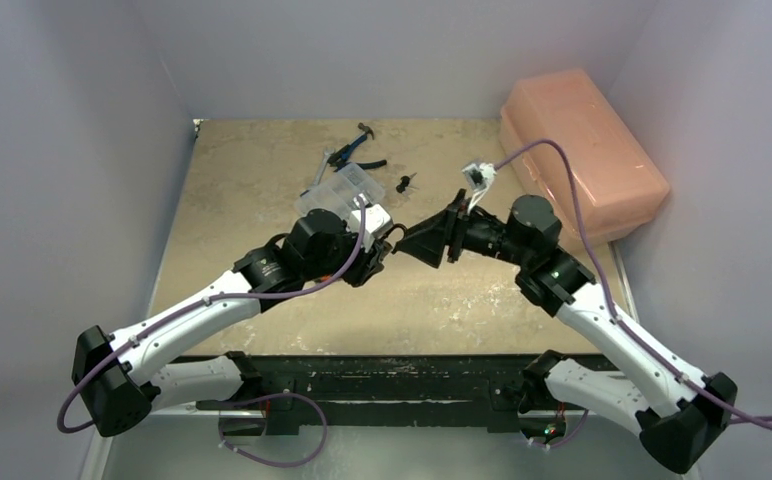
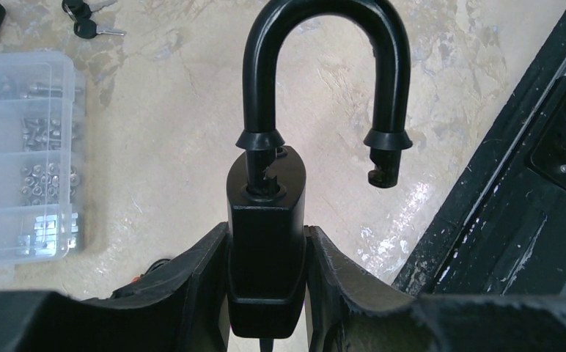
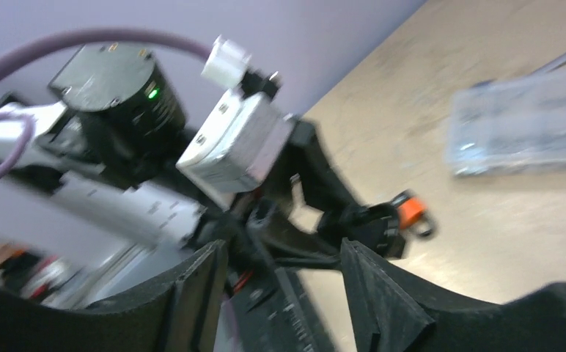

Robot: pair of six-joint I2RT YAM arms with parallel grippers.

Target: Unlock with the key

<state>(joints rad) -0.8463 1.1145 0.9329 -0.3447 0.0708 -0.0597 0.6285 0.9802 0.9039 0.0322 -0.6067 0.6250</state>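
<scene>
Currently the padlock [image 2: 265,213] is clamped by its body between the jaws of the left gripper [image 2: 267,238], over the middle of the tabletop [image 1: 252,180]. Only the left wrist view shows the lock's condition. The shackle [image 2: 258,81] is raised, with one leg seated in the body and the notched free leg hanging clear beside it. In the top external view the padlock's body is hidden by the left gripper [image 1: 380,250], with only the shackle showing at its tip.

The right gripper [image 1: 412,240] points at the left gripper from the right, the two nearly tip to tip. The right wrist view is blurred. It shows the jaws of the right gripper [image 3: 281,249] spread apart with nothing clamped between them. Beyond them are the left wrist's white camera housing [image 3: 236,139] and a small orange part [image 3: 410,211] that cannot be identified. No view shows whether a key sits in the padlock.

The top external view shows the surroundings:
- a clear organiser box [image 1: 347,190] just behind the left gripper
- blue-handled pliers [image 1: 357,155] behind the box
- loose black-headed keys [image 1: 405,182] to the right of the box
- a pink bin [image 1: 582,150] at the far right

The left wrist view adds that the box holds small metal hardware in compartments.
</scene>
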